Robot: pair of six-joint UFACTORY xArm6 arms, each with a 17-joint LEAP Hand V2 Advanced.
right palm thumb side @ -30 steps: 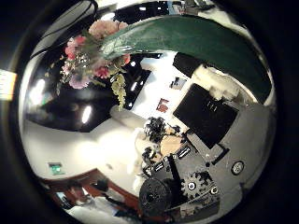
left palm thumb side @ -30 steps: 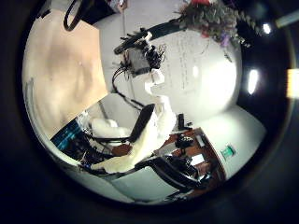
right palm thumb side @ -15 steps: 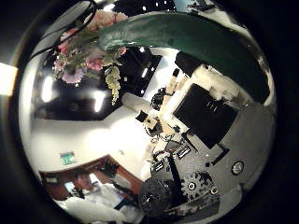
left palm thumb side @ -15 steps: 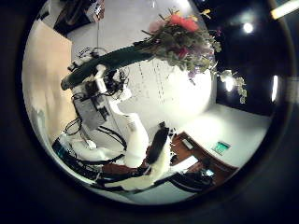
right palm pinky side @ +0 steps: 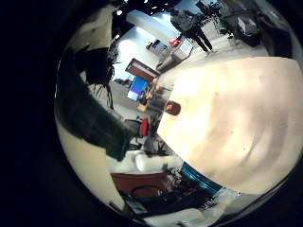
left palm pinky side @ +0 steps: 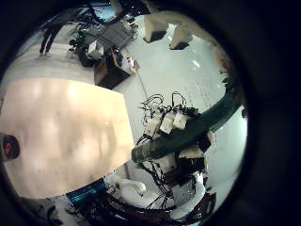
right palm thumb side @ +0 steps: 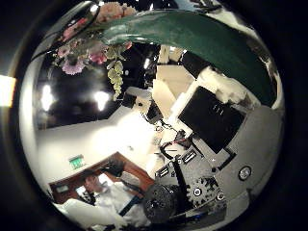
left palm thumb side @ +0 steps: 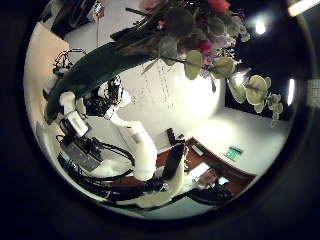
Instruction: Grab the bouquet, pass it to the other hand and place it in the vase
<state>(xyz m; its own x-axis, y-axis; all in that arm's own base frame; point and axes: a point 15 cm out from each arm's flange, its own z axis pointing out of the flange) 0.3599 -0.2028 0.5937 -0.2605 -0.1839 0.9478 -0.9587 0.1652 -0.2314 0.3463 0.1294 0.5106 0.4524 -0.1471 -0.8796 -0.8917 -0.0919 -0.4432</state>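
Bouquet (right palm thumb side: 173, 38) sits gripped in my right hand (right palm thumb side: 207, 144), nearing my left hand (right palm thumb side: 144, 101), whose fingers I cannot read; handover and vase remain.

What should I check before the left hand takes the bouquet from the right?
1. Right hand grip: ok, fingers curled round the green wrap of the bouquet.
2. Left hand close to the bouquet: ok, it fills much of the left thumb side view.
3. Left hand fingers ready to close: cannot tell.
4. Flowers clear of the grip: ok, they lie beyond the wrap.
5. Vase located: cannot tell, the table shows but no sure vase.
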